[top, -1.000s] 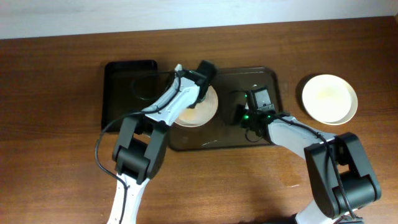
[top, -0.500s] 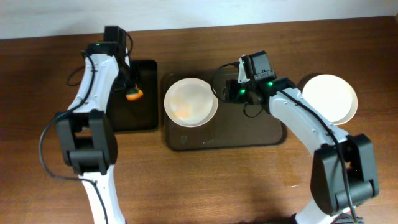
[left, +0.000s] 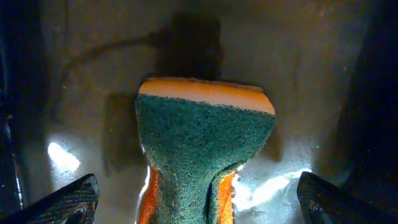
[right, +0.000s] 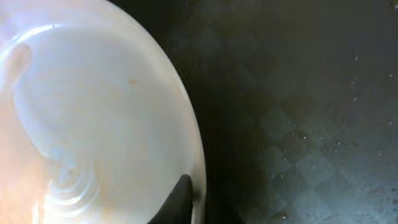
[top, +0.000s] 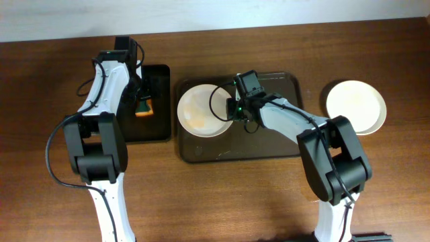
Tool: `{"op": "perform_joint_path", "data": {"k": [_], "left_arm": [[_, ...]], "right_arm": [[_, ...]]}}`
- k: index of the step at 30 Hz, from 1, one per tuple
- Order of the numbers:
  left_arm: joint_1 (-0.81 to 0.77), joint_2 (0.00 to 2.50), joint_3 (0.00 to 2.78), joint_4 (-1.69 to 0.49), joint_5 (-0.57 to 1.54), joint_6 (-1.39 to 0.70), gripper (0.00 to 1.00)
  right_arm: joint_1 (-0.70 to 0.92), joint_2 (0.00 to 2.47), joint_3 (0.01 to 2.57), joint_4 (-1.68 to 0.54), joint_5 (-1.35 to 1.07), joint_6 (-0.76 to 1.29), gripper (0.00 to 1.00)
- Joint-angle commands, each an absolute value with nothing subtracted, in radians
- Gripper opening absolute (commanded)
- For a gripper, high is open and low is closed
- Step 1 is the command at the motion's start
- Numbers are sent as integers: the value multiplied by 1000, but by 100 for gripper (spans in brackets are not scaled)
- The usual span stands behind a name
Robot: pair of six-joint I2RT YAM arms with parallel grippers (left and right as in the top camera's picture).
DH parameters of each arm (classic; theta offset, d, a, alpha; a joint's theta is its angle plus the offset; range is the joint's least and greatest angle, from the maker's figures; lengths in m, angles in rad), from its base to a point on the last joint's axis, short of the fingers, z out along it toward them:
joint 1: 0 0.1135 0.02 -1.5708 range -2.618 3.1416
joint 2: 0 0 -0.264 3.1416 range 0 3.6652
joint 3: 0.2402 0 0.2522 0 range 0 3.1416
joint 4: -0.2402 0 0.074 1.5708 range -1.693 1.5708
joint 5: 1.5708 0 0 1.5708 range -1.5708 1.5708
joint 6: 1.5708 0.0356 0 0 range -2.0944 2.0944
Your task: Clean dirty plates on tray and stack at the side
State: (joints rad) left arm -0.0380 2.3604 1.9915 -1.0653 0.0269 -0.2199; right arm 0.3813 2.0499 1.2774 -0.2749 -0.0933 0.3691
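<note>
A white plate (top: 201, 111) with faint orange smears lies at the left end of the brown tray (top: 269, 141). My right gripper (top: 234, 109) sits at the plate's right rim. In the right wrist view one dark finger (right: 180, 199) presses on the plate (right: 93, 112) just inside the rim, and the other finger is hidden below it. The green-and-orange sponge (top: 144, 106) lies in the black tray (top: 154, 131). My left gripper (left: 199, 202) stands open over the sponge (left: 205, 137), with its fingertips far apart on either side.
A clean white plate (top: 356, 106) rests on the wooden table to the right of the brown tray. The black tray (left: 93, 62) looks wet and shiny under the sponge. The brown tray's right half (right: 298, 93) holds nothing.
My right gripper has moved left from the tray's middle to the plate's right rim. The left gripper stays over the black tray, the sponge sits slightly lower, and the jaws are apart.
</note>
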Motion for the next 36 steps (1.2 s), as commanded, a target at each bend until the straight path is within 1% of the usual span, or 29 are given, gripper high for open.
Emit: {"op": "perform_joint_path", "data": {"k": [1, 2, 4, 7, 9, 11, 13, 15, 19, 21, 22, 24, 25, 26, 28, 29, 30, 31, 32, 33, 34, 36], "left_arm": [[-36, 2357, 1996, -1064, 38, -207, 100], [-36, 2357, 1996, -1064, 38, -207, 100], [-36, 2357, 1996, -1064, 38, -207, 100], [-36, 2357, 1996, -1064, 38, -207, 100], [-36, 2357, 1996, -1064, 38, -207, 100], [-36, 2357, 1996, -1064, 38, -207, 100], [-36, 2357, 1996, -1064, 38, -207, 100], [-36, 2357, 1996, -1064, 38, -207, 99], [-36, 2357, 1996, -1064, 38, -207, 100], [-36, 2357, 1996, -1064, 38, -207, 100], [-36, 2357, 1996, -1064, 38, -207, 100], [-36, 2357, 1996, -1064, 38, -207, 100], [-36, 2357, 1996, -1064, 38, -207, 100], [-36, 2357, 1996, -1064, 38, -207, 100], [-36, 2357, 1996, -1064, 38, -207, 100], [-36, 2357, 1996, -1064, 38, -207, 100], [-36, 2357, 1996, -1064, 38, -207, 99], [-36, 2357, 1996, -1064, 38, -207, 100], [-36, 2357, 1996, -1063, 38, -207, 100], [-36, 2357, 1996, -1064, 38, -207, 100], [-36, 2357, 1996, -1064, 38, -207, 100], [-36, 2357, 1996, -1064, 38, -207, 100]], "right_arm": [[381, 2076, 1281, -292, -64, 374, 4], [379, 2062, 1293, -323, -43, 374, 4], [381, 1993, 1341, -437, 97, 374, 4], [381, 1783, 1378, -549, 181, 347, 4], [381, 1666, 1378, -633, 320, 306, 4], [381, 1621, 1378, -673, 364, 262, 4], [393, 1605, 1378, -714, 495, 232, 4], [455, 1605, 1379, -715, 717, 133, 4], [622, 1605, 1379, -717, 1181, 73, 4], [685, 1605, 1379, -691, 1298, -9, 4], [695, 1605, 1379, -687, 1331, -19, 4], [691, 1605, 1379, -690, 1321, -8, 4], [690, 1605, 1378, -697, 1299, 64, 4], [668, 1605, 1379, -709, 1200, 140, 4], [564, 1585, 1383, -756, 965, 344, 4], [419, 1548, 1390, -797, 707, 440, 4], [263, 1517, 1390, -815, 488, 471, 4], [107, 1499, 1390, -834, 319, 470, 4], [17, 1497, 1390, -844, 245, 470, 4], [-172, 1503, 1390, -876, 147, 469, 4], [-321, 1518, 1390, -902, 141, 464, 4], [-523, 1557, 1382, -908, 117, 446, 4]]}}
